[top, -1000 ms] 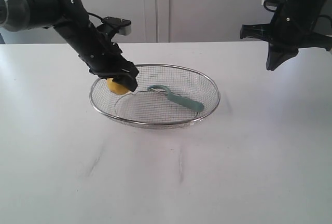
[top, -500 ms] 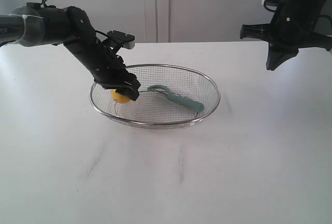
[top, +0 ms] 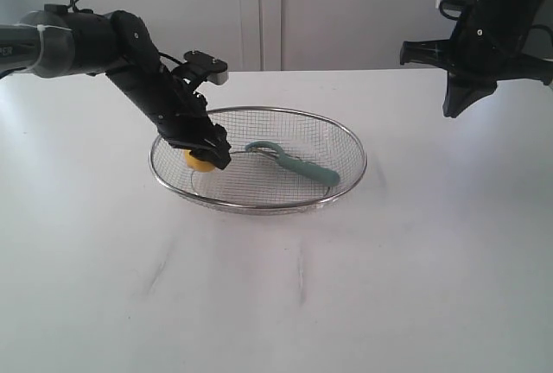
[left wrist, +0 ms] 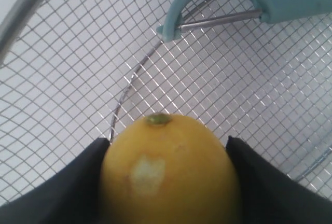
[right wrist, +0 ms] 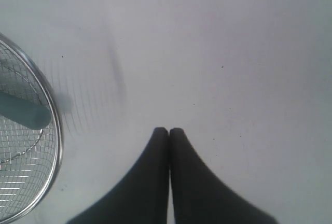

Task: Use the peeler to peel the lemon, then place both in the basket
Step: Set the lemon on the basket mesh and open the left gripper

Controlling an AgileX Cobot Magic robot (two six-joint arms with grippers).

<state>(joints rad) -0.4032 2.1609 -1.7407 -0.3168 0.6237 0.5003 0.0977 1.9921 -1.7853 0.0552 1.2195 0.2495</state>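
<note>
The yellow lemon [top: 198, 163] is down inside the wire-mesh basket [top: 364, 164] at its left end, and my left gripper [top: 206, 154] is shut on it. In the left wrist view the lemon [left wrist: 168, 175] fills the gap of the left gripper [left wrist: 167, 141], a black finger [left wrist: 78, 187] pressed on each side, and a pale shiny glare spot shows on its skin. The teal peeler [top: 298, 166] lies in the basket to the lemon's right, its blade head [left wrist: 218, 19] close to the lemon. My right gripper [top: 455, 107] hangs shut and empty above the table, right of the basket.
The basket stands in the middle of a white table [top: 276, 304]. The right wrist view shows the right gripper [right wrist: 169, 129] over bare tabletop, with the basket rim [right wrist: 54, 125] and the peeler's handle end [right wrist: 23, 112] at one side. Cabinet doors stand behind the table.
My left arm has lowered the lemon from rim height down into the basket's left end, then barely moved. The peeler and the right arm have stayed still.
</note>
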